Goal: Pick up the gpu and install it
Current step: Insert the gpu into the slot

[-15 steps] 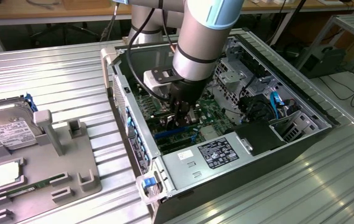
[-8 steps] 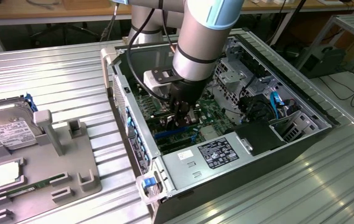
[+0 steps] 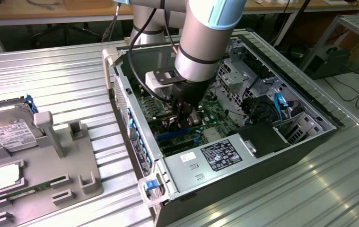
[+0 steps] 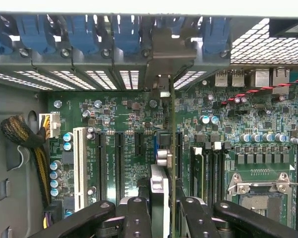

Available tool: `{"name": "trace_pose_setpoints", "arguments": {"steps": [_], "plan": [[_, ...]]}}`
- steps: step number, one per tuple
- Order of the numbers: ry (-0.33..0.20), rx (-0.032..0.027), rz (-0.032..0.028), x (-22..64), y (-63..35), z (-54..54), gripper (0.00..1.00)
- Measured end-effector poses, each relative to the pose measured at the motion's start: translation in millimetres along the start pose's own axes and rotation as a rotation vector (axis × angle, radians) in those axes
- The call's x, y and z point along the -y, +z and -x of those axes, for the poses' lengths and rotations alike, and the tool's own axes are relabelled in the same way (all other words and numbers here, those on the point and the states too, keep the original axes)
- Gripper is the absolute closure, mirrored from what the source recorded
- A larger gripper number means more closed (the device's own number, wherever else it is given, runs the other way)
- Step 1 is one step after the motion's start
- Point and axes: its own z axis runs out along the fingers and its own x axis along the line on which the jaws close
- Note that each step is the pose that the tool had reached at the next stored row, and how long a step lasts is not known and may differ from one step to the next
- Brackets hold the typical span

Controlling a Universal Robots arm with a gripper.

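Gpu (image 4: 160,191) stands edge-on, clamped in the gripper (image 4: 165,220), at the centre of the exterior frame inside the open computer case (image 3: 124,99). It is held low over the motherboard (image 4: 124,124), seemingly so that its bracket end faces the rear wall and lines up with an expansion slot.

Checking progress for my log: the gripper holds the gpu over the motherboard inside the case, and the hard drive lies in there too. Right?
No: the exterior view shows the hard drive outside the case, on the gray holder at that view's left. The gripper does hold the gpu over the motherboard inside.
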Motion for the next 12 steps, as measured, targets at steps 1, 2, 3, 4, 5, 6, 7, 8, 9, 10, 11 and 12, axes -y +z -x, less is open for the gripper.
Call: {"name": "trace_pose_setpoints", "arguments": {"steps": [1, 2, 3, 4, 5, 6, 7, 8, 9, 10, 11, 12], "plan": [[0.0, 0.0, -0.0003, -0.1, 0.0, 0.1, 0.72], [0.0, 0.0001, -0.0004, -0.2, 0.0, 0.2, 0.72], [0.0, -0.0001, -0.0004, -0.2, 0.2, 0.2, 0.72], [0.0, -0.0001, -0.0004, -0.3, 0.3, 0.2, 0.72], [0.0, -0.0001, -0.0003, -0.3, 0.5, 0.2, 0.72], [0.0, 0.0, -0.0003, -0.4, 0.8, 0.2, 0.72], [0.0, 0.0001, -0.0004, -0.4, 1.1, 0.2, 0.72], [0.0, 0.0003, -0.0005, -0.4, 1.7, 0.2, 0.72], [0.0, 0.0002, -0.0005, -0.4, 2.2, 0.2, 0.72], [0.0, 0.0001, -0.0004, -0.5, 2.7, 0.2, 0.72], [0.0, -0.0001, -0.0003, -0.5, 2.7, 0.2, 0.72], [0.0, -0.0001, -0.0004, -0.5, 2.7, 0.4, 0.72]]}}
